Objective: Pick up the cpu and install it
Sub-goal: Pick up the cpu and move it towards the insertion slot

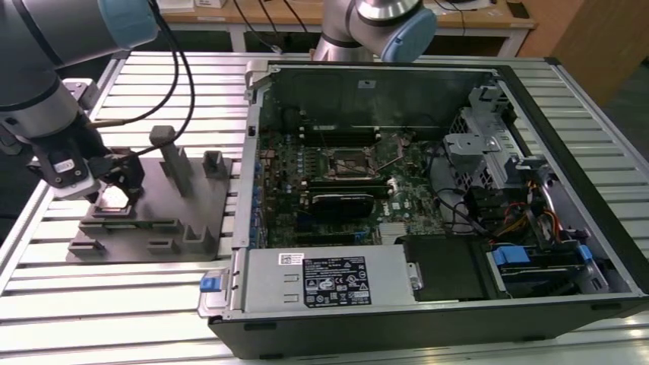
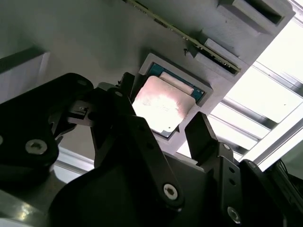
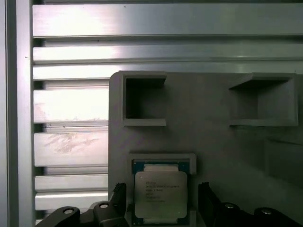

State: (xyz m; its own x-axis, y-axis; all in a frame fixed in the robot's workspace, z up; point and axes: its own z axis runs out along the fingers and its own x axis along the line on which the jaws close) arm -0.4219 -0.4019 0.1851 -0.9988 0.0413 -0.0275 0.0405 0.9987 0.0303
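Gripper point(image 3: 161, 201) over grey fixture plate point(image 3: 222, 156). Jaws spread, pinching nothing. Cpu point(image 3: 160, 191) between jaws, lying flat in square recess of plate, metal top up. One finger point(image 3: 205, 198) each side of cpu, apart from chip edges.

Open computer case point(image 1: 406, 95) beside grey fixture tray point(image 1: 152, 211) on slatted table point(image 1: 121, 304).

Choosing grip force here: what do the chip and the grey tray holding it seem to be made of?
The chip: bare metal lid, dull silver, catching glare, with a bluish-green board edge. The tray: matte grey, probably plastic, no shine.
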